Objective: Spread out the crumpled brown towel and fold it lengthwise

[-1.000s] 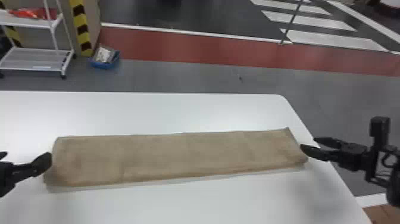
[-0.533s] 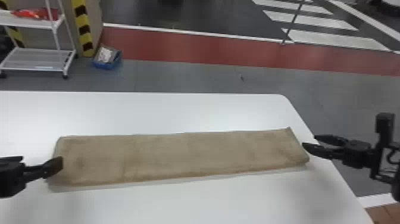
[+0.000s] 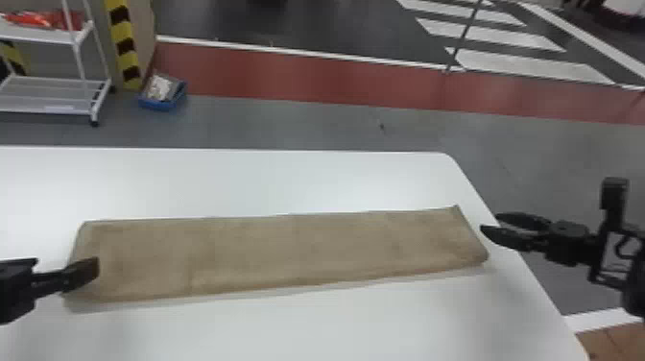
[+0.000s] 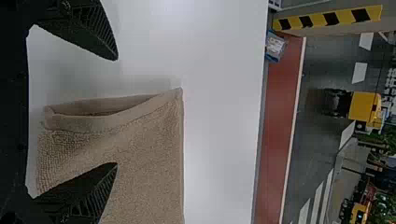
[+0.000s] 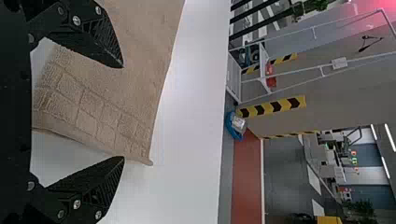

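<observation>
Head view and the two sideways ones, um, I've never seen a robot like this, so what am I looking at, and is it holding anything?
It's a robot with two black arms. The head view looks forward and down from its head. The other two come from cameras on its wrists and are turned on their side.

On the white table lies a brown towel in a long strip; the left wrist view shows layers at its end, so it looks folded.

The left gripper is at the towel's left end, the right gripper at its right end. Both have their fingers apart, so nothing is held.
</observation>
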{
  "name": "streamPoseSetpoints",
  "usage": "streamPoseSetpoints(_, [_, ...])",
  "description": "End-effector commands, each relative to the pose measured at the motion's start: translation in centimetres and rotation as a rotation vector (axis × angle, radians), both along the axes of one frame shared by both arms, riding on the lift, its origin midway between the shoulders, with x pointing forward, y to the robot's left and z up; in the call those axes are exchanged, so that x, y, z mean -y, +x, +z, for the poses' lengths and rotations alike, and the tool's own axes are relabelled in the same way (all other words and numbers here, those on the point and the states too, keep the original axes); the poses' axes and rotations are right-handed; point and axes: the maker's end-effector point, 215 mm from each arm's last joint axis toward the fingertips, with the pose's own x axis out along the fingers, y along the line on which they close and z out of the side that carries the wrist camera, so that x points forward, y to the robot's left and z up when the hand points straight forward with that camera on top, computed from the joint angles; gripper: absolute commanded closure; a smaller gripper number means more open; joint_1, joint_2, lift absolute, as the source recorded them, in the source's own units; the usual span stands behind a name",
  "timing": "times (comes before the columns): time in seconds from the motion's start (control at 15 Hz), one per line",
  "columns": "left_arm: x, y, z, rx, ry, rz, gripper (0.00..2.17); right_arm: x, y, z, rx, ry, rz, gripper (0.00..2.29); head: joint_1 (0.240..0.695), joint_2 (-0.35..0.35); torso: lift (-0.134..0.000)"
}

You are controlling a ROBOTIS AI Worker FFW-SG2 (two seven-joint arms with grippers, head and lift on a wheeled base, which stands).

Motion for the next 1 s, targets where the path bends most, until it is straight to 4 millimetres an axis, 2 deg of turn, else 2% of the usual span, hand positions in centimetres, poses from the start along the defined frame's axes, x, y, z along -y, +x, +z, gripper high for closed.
streamPoseSetpoints(0.0, [0.0,0.0,0.0,-0.001,-0.003,0.000,0.08,0.5,0.1,-0.4,-0.001,-0.008,-0.025,0.22,0.695,-0.258,-0.124])
streamPoseSetpoints(0.33, [0.3,-0.1,-0.1,-0.006,-0.006,-0.006,0.09,1.1,0.0,-0.3,0.007,-0.016,-0.041,0.28,0.695,-0.270,-0.124])
streamPoseSetpoints(0.93, [0.6,1.3,0.2,0.001,-0.009,-0.005,0.08,1.3,0.5,-0.4,0.013,-0.033,-0.047,0.29,0.695,-0.279,-0.124])
